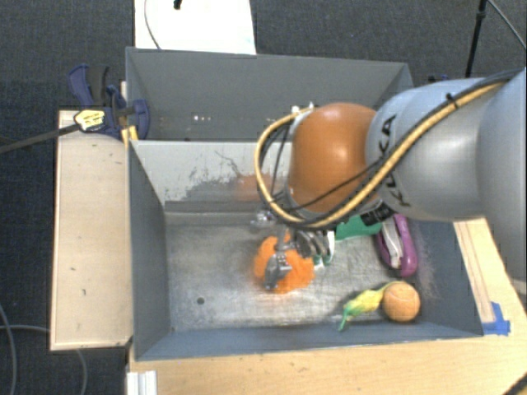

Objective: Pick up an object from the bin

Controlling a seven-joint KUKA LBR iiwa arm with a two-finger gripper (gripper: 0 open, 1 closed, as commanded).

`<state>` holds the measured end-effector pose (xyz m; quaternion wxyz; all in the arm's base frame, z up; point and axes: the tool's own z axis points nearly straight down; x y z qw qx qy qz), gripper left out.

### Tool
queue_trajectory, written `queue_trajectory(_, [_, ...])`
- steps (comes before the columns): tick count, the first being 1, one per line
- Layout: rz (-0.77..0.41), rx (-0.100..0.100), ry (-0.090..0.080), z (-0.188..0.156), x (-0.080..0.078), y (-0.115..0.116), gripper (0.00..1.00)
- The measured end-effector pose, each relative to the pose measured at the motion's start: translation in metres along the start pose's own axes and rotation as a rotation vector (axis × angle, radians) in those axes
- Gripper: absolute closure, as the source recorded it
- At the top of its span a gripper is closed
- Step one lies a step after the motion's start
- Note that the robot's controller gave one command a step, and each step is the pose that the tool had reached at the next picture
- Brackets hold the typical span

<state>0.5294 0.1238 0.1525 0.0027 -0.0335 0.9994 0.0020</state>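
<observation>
The grey metal bin (198, 295) looks matt and scuffed. The arm's orange domed cover (329, 151) is smooth and glossy; the tan round ball (402, 301) looks dull.

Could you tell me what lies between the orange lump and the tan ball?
In the camera view: bare bin floor past the orange lump, then a yellow-green thing beside the tan ball.

Round thing (263, 263): bin (206, 290) centre, under gripper (280, 268)
Ball (402, 301): bin's 4 o'clock corner
Long toy (362, 306): just beside ball, its 9 o'clock
</observation>
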Motion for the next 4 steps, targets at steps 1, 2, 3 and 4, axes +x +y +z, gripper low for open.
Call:
queue_trajectory(1, [-0.117, 0.004, -0.002, 0.049, 0.032, -0.027, 0.0])
queue_trajectory(2, [-0.27, 0.002, 0.004, 0.07, 0.03, -0.079, 1.0])
queue_trajectory(3, [-0.269, 0.002, 0.004, 0.07, 0.03, -0.079, 1.0])
queue_trajectory(4, [-0.338, 0.002, 0.005, -0.059, 0.017, -0.08, 1.0])
